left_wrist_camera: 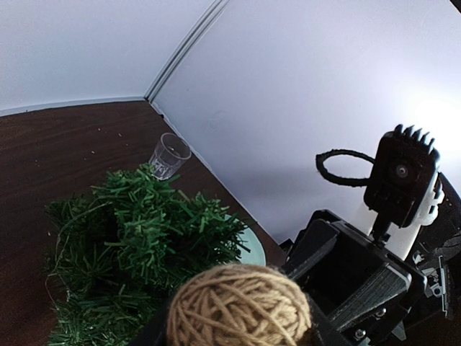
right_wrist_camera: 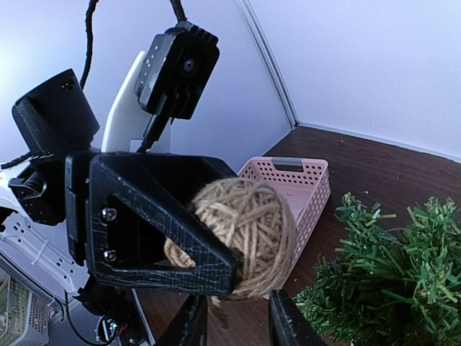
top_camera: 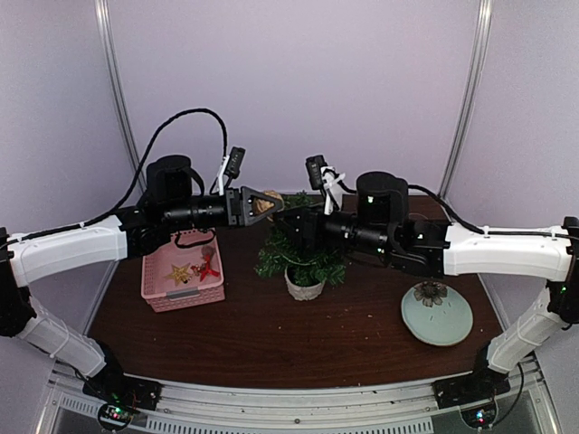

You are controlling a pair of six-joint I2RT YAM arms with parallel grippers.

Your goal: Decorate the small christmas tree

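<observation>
star [top_camera: 179, 272] and red ornament [top_camera: 209, 267] are sitting in the pink basket [top_camera: 185, 303] (nothing hung yet). small christmas tree [top_camera: 303, 251] is standing mid-table, looking bare. left gripper [top_camera: 262, 205] is clamping a twine ball [right_wrist_camera: 245, 234] by its side, right gripper [right_wrist_camera: 238, 324] gaping underneath, gripping nothing

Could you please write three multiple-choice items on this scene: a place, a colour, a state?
1. The basket stands: A. on the left arm's side of the small christmas tree B. on the right arm's side C. behind it
2. Its colour: A. blue B. pink C. yellow
3. The left gripper is: A. open, empty B. shut on the twine ball C. shut on a spoon
Answers: 1 A, it sits left of the tree from above; 2 B, pink walls; 3 B, the ball sits clamped in it.
</observation>
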